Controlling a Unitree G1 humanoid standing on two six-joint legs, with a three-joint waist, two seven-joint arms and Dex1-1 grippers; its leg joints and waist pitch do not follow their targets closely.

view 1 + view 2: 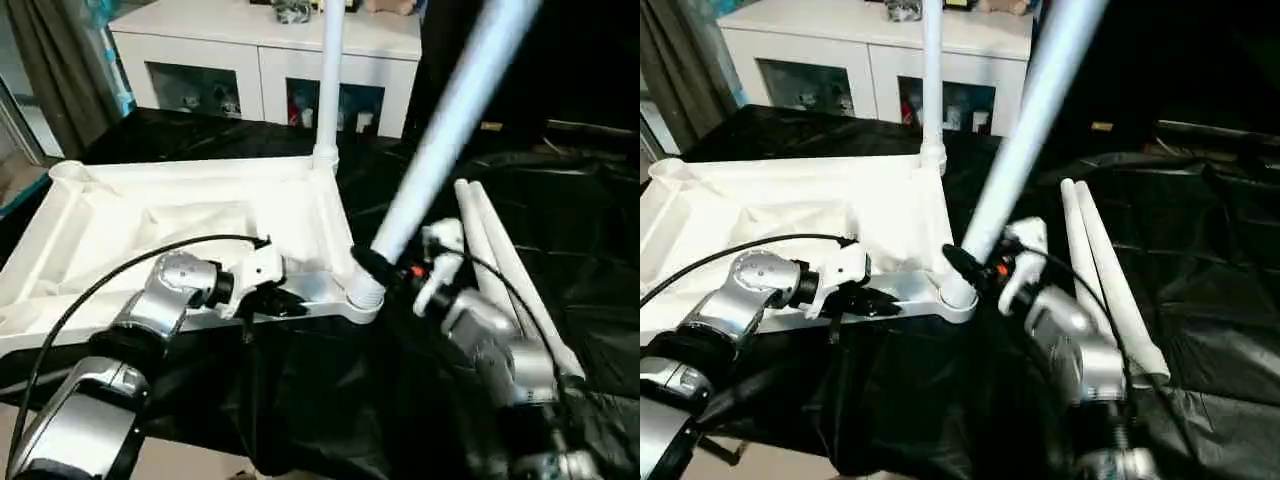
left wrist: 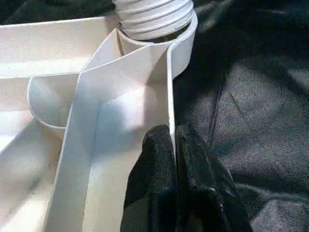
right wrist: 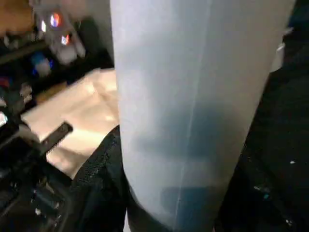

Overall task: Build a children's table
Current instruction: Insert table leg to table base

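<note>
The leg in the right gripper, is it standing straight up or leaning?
Leaning. The leg slants from the near corner socket; the far leg stands upright.

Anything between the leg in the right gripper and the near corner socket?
Nothing visible. The right gripper holds the tilted leg just above its threaded end, which already sits at the near corner socket; left gripper pinches the tabletop rim beside it.

no readable text, labels, or numbers
</note>
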